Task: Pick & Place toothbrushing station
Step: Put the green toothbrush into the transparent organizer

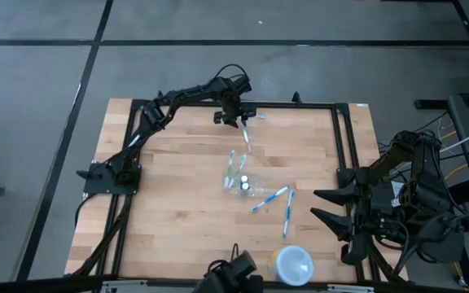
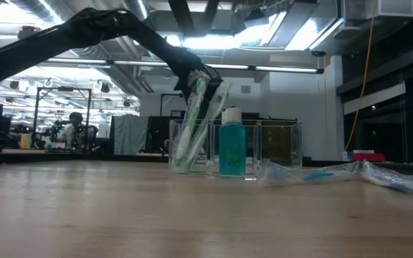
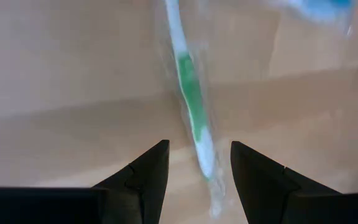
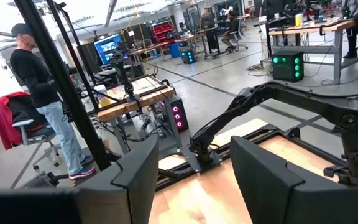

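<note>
The toothbrushing station (image 1: 238,181), a clear plastic holder (image 2: 264,147), stands mid-table. Wrapped green toothbrushes (image 2: 192,129) lean in it beside a teal bottle (image 2: 231,147). Near the table's far edge lies a green-and-white toothbrush (image 1: 245,137) in a clear wrapper (image 3: 191,99). My left gripper (image 1: 236,120) (image 3: 197,149) slants down over it, open, one finger on either side of its end and apart from it. My right gripper (image 4: 194,155) waits open, high off the table's right edge (image 1: 340,207).
Two blue toothbrushes (image 1: 269,198) (image 1: 287,213) lie right of the holder. A round white cup (image 1: 293,264) stands near the front edge. A small blue piece (image 1: 259,115) (image 3: 319,7) lies by the far rail. A person stands in the room beyond (image 4: 39,93).
</note>
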